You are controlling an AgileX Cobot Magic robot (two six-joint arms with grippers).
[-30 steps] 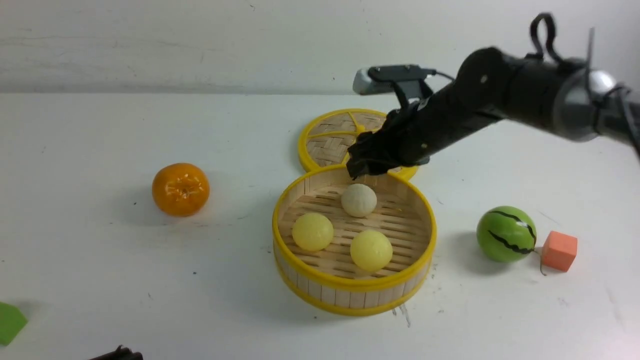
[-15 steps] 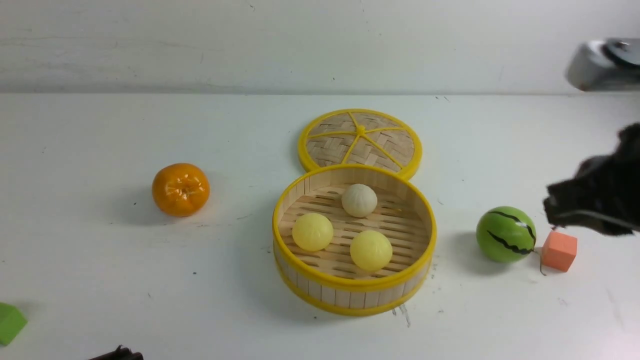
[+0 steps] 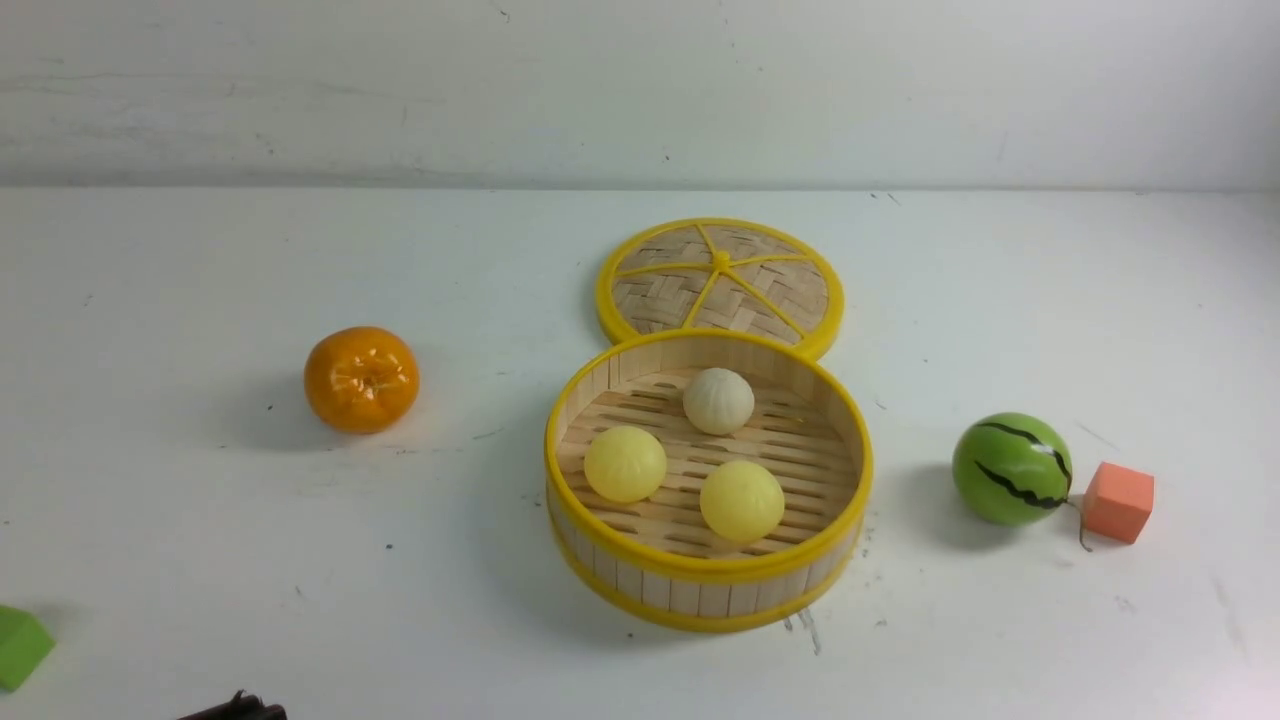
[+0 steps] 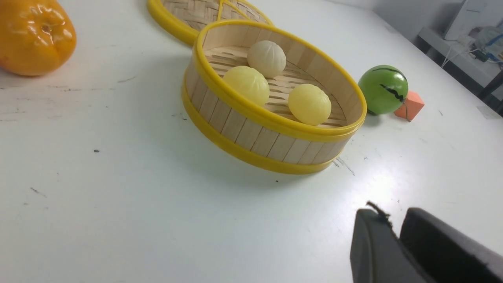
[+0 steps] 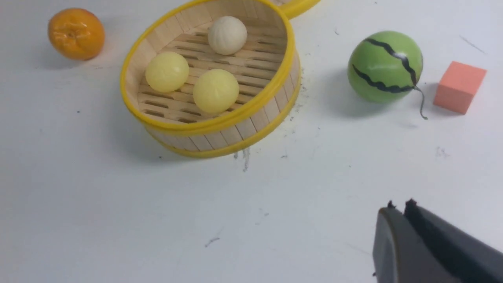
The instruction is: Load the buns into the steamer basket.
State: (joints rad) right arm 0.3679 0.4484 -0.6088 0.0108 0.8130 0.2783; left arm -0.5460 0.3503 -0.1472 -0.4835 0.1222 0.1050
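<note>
The steamer basket (image 3: pixel 700 572) stands in the middle of the table. All three buns lie on its slatted floor: a cream-white one (image 3: pixel 718 400) at the back and two pale yellow ones (image 3: pixel 625 463) (image 3: pixel 742 500) nearer the front. My left gripper (image 4: pixel 395 220) is slightly open and empty, low over bare table well short of the basket (image 4: pixel 251 133). My right gripper (image 5: pixel 399 206) is shut on nothing, hanging over bare table on the near right of the basket (image 5: pixel 235 135). Neither arm reaches into the front view beyond a dark scrap at its bottom edge.
A woven lid (image 3: pixel 720 280) with yellow rim lies flat just behind the basket. A glossy orange (image 3: pixel 361 378) sits to the left. A green striped watermelon ball (image 3: pixel 1012 468) and a small orange cube (image 3: pixel 1118 501) sit to the right. A green block (image 3: pixel 20 645) lies at the near left edge.
My right arm has drawn back from above the basket's far rim, swung right and left the front view, and its gripper has shut. The buns have not moved.
</note>
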